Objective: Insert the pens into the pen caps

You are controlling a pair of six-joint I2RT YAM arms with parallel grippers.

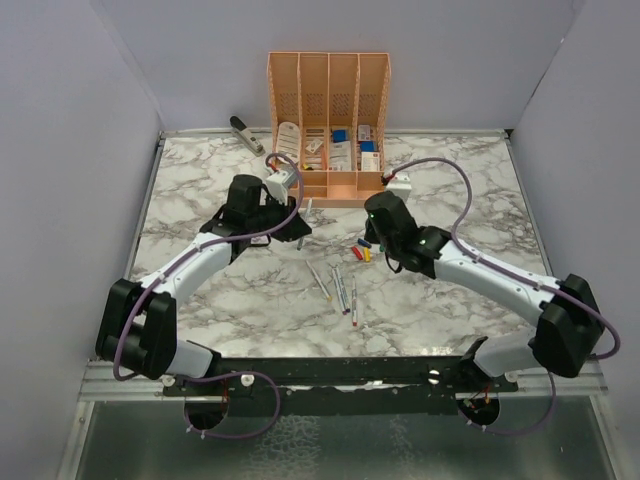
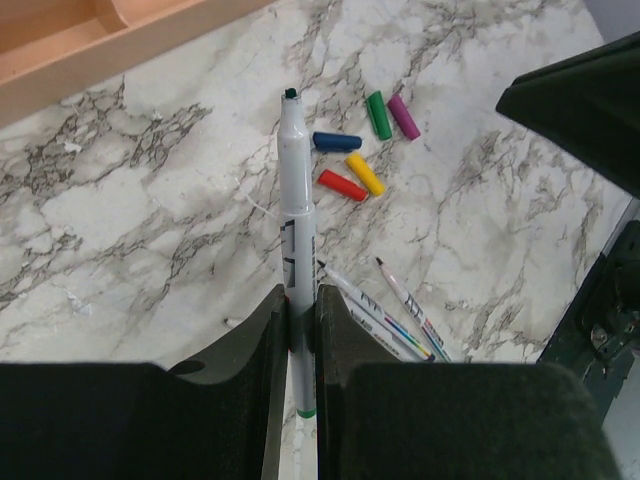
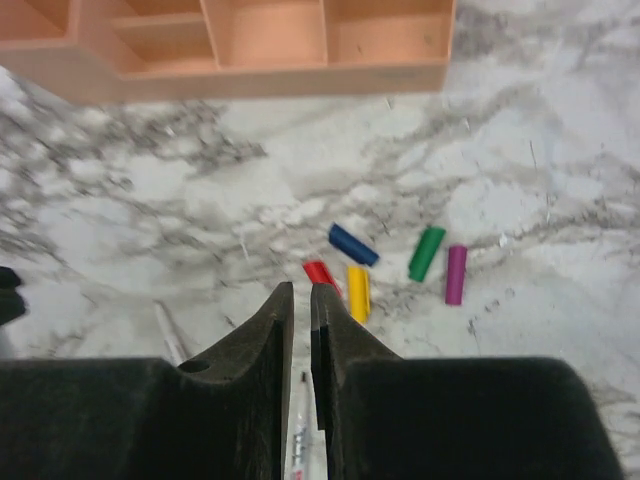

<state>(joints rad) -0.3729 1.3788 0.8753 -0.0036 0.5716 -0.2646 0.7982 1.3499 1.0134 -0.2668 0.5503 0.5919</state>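
The left gripper [image 2: 300, 298] is clamped on a green-tipped pen [image 2: 296, 200], whose tip points toward the peach organiser [image 2: 90, 45]. The right gripper [image 3: 301, 292] hangs with its jaws nearly together on nothing, above the five caps [image 3: 352, 245] lying on the counter just in front of the organiser. The green cap [image 3: 427, 253] looks like the match. The right gripper should open, pinch it crosswise, leave its mouth free, and line it up squarely with the tip.
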